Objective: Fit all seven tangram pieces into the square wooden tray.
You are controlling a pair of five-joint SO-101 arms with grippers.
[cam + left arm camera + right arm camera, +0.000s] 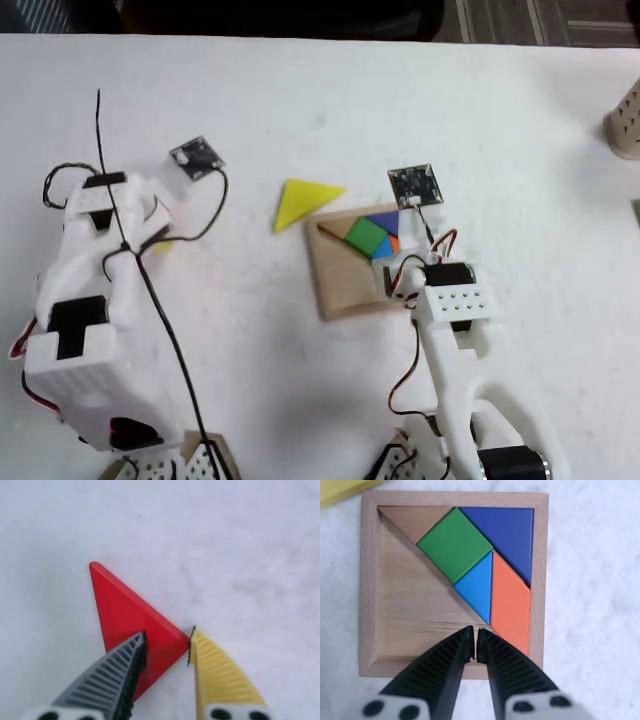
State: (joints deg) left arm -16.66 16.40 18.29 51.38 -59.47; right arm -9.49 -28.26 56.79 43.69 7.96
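Observation:
The square wooden tray [335, 290] [370, 580] lies mid-table. In its far right part sit a green square [455, 544], a dark blue triangle [507, 532], a light blue triangle [476, 587] and an orange parallelogram [511, 602]. My right gripper [475, 636] [410, 268] hangs shut and empty over the bare wood by the tray's near rim. A yellow triangle [303, 201] [340, 489] lies on the table at the tray's far left corner. At the left, my left gripper [166, 640] [160, 240] stands open over a red triangle [125, 610], the grey finger [125, 675] above it and the yellow finger [217, 675] at its corner.
Two small black square boards [197, 157] [415, 184] are the cameras on my arms, above the white table, each with a cable. A black cable [150, 290] runs over the left arm. A beige holed object [625, 122] stands at the far right edge.

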